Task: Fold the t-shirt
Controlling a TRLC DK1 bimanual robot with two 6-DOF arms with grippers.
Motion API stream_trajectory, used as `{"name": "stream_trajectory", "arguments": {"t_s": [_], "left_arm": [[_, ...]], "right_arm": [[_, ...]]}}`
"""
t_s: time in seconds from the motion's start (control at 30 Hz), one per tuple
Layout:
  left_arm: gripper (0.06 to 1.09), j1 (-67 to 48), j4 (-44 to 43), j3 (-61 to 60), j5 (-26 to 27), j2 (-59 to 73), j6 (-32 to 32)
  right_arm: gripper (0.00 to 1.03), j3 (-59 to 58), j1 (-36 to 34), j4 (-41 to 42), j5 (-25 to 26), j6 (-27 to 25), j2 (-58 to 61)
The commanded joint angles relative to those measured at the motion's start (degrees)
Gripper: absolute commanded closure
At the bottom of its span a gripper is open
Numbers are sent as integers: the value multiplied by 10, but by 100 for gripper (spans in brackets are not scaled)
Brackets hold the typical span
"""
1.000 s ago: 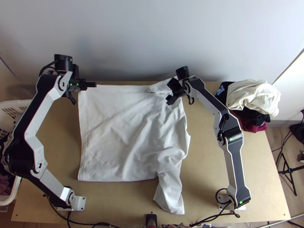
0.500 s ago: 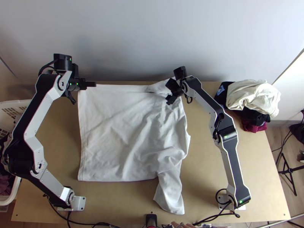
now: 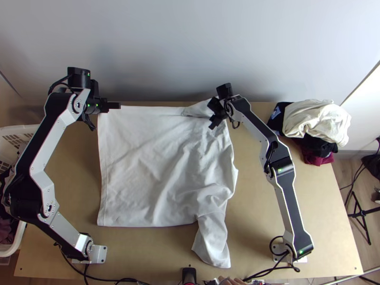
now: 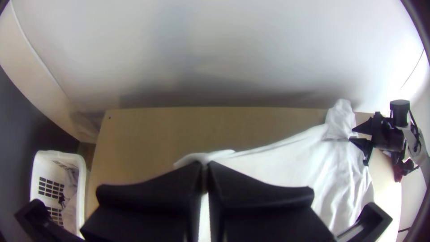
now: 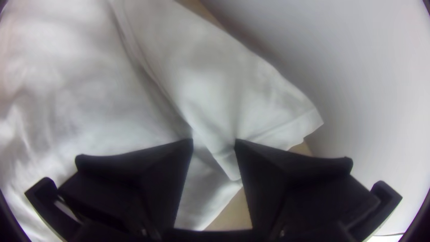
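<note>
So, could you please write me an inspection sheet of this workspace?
Surface: light wooden table
Job's things: white t-shirt, spread but creased, one sleeve toward the near edge
Clutter: clothes pile at far right; white basket beyond the left edge
Left end effector: closed on the t-shirt's far left corner
Right end effector: open astride a fold near the far right corner
Cables: black cables at the near edge
Surroundings: wall behind, black stand at right

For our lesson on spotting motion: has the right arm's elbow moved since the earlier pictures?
Yes. In the top view, the right elbow has shifted toward the picture's left, farther from the clothes pile, which has stayed put.
</note>
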State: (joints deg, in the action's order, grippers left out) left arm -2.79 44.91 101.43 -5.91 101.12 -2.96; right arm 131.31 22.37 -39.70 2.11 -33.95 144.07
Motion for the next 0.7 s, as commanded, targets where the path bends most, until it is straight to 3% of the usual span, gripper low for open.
{"name": "stream_trajectory", "arguments": {"t_s": [0.0, 0.2, 0.27, 0.67], "left_arm": [[105, -1, 0, 0, 0, -2, 1], [105, 0, 1, 0, 0, -8, 0], [105, 1, 4, 0, 0, -9, 1], [105, 2, 5, -1, 1, -18, -1]], "right_arm": [[66, 4, -1, 16, 16, 0, 4], [81, 9, 1, 27, 22, 5, 5], [100, 13, 5, 29, 26, 4, 6], [100, 6, 19, 24, 21, 42, -30]]}}
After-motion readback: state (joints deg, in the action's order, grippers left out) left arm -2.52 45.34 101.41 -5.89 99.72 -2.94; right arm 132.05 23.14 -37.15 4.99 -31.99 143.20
